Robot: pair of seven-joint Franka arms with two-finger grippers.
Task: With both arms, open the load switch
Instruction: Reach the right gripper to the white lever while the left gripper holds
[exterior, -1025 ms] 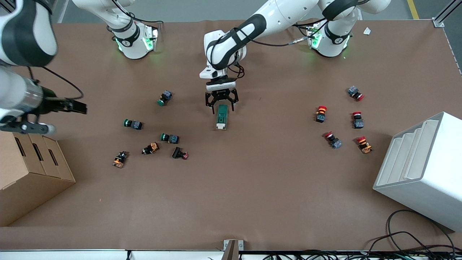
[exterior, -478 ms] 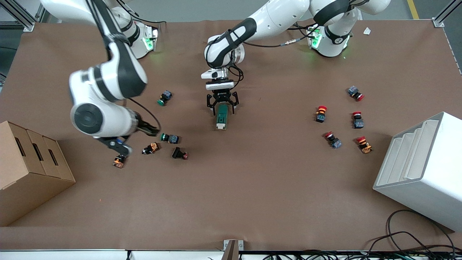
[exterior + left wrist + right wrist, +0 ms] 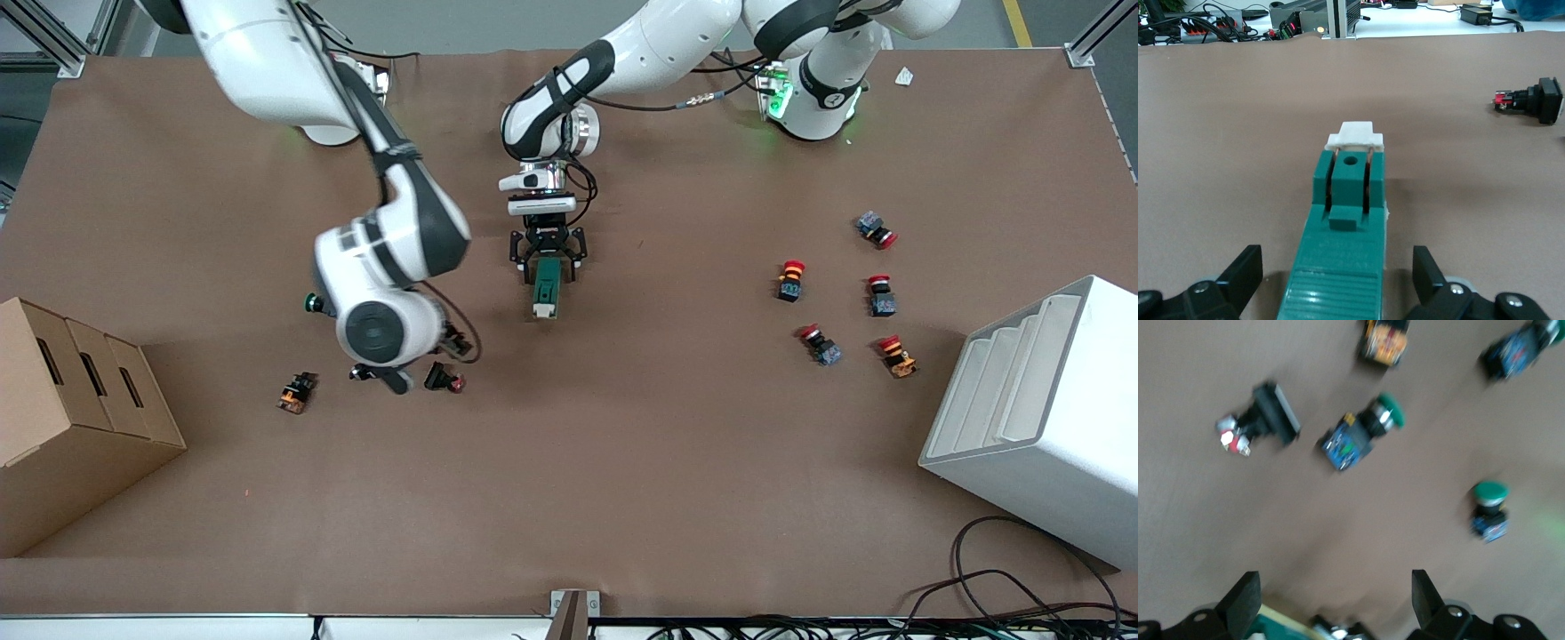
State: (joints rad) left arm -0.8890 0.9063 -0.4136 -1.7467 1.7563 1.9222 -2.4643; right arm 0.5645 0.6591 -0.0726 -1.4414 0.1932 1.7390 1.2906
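Note:
The load switch (image 3: 544, 286) is a dark-green block lying flat mid-table, its white toggle (image 3: 542, 311) at the end nearer the front camera. My left gripper (image 3: 546, 258) stands open at the table. Its fingers straddle the switch's farther end with a gap on each side; in the left wrist view the switch (image 3: 1348, 220) runs out from between the open gripper (image 3: 1337, 267). My right arm's wrist (image 3: 384, 331) hangs over a cluster of push buttons toward the right arm's end. The right gripper (image 3: 1331, 587) is open and empty, and the switch's corner (image 3: 1271, 627) shows at that view's edge.
Green-capped, orange and black-and-red push buttons (image 3: 443, 379) lie scattered under and around the right wrist. Several red-capped buttons (image 3: 789, 280) sit toward the left arm's end. A cardboard box (image 3: 80, 418) and a white rack (image 3: 1040, 418) stand at the table's two ends.
The right arm has swung from over the cardboard box's end toward the middle and now covers the push-button cluster. The left gripper has stayed open around the switch's end.

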